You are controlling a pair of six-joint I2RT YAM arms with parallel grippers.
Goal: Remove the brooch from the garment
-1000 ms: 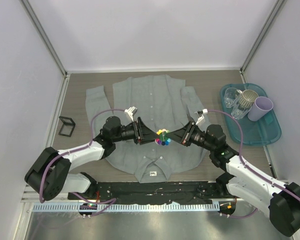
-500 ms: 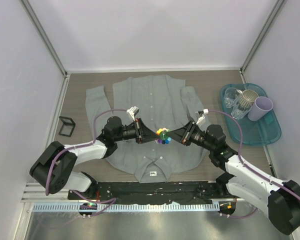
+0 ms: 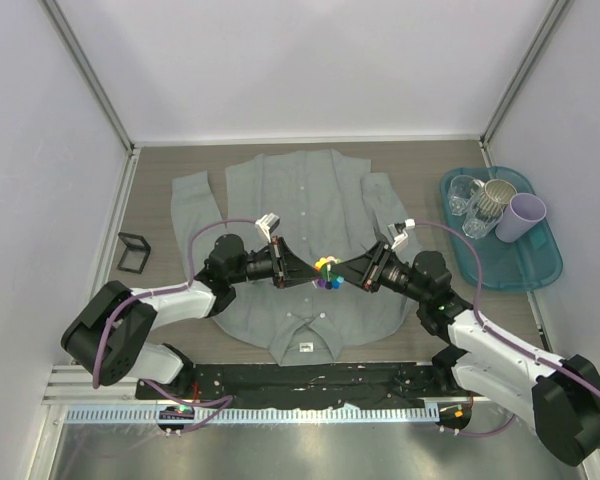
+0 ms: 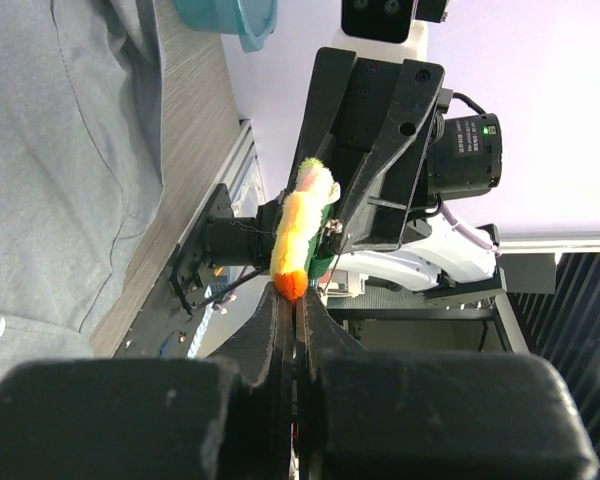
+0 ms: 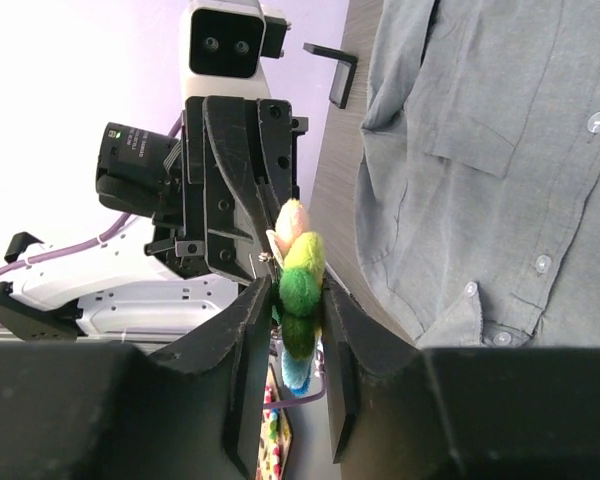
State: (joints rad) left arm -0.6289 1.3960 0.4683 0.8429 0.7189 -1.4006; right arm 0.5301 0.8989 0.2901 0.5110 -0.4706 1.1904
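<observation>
1. Moved in the last second: the left gripper point(image 3: 308, 269) has closed on the brooch point(image 3: 327, 270). The right gripper point(image 3: 343, 272) has barely shifted.
2. Brooch: above the middle of the garment point(image 3: 280, 190), near its button line and edge-on between both grippers. In the wrist views it looks raised off the cloth. Its pin is clear of the garment.
3. Right gripper: open loosely around the green and blue petals, one finger to each side.
4. Left gripper: jaws together, nipping the orange edge.
5. Step in hand, as we judge it: passing the brooch between the grippers. We would keep the left hold firm, open the right slowly, and stop if the brooch shifts.
6. Hazard: the soft petals may slip under a light pinch.
</observation>
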